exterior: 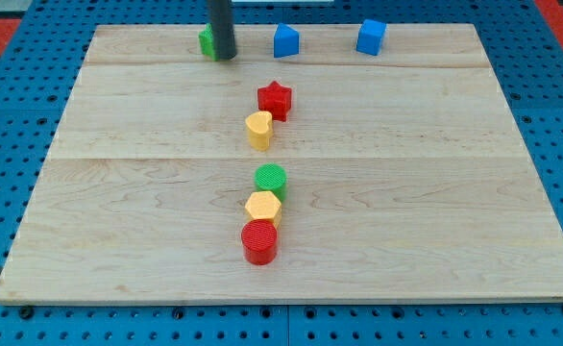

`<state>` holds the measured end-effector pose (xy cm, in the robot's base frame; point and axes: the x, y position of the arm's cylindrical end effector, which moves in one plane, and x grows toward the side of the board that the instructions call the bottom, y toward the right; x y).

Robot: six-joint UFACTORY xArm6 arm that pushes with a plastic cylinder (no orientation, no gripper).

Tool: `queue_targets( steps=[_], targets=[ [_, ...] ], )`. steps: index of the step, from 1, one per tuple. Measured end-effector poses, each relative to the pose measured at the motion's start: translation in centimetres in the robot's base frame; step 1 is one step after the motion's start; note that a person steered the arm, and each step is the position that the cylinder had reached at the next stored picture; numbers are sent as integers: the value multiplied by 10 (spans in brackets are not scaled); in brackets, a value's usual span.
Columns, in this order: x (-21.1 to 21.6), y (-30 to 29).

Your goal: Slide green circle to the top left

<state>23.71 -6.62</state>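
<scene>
While our tip rests at the view's top beside a small green block, it has no jaws and holds nothing; the round green plastic circle sits well apart, mid-board on the pale wooden table. We judge that the hexagonal yellow block touching it, the red cylinder below, or the yellow heart and red star above could be dragged along.
</scene>
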Motion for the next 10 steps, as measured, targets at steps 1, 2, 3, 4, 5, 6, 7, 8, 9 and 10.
queue_targets(
  steps=[1,2,3,4,5,6,7,8,9,10],
  targets=[
    [33,25],
    [54,122],
    [95,212],
    [208,174],
    [262,114],
    [267,49],
    [246,18],
    [211,-30],
    [218,-60],
    [226,-81]
  ],
)
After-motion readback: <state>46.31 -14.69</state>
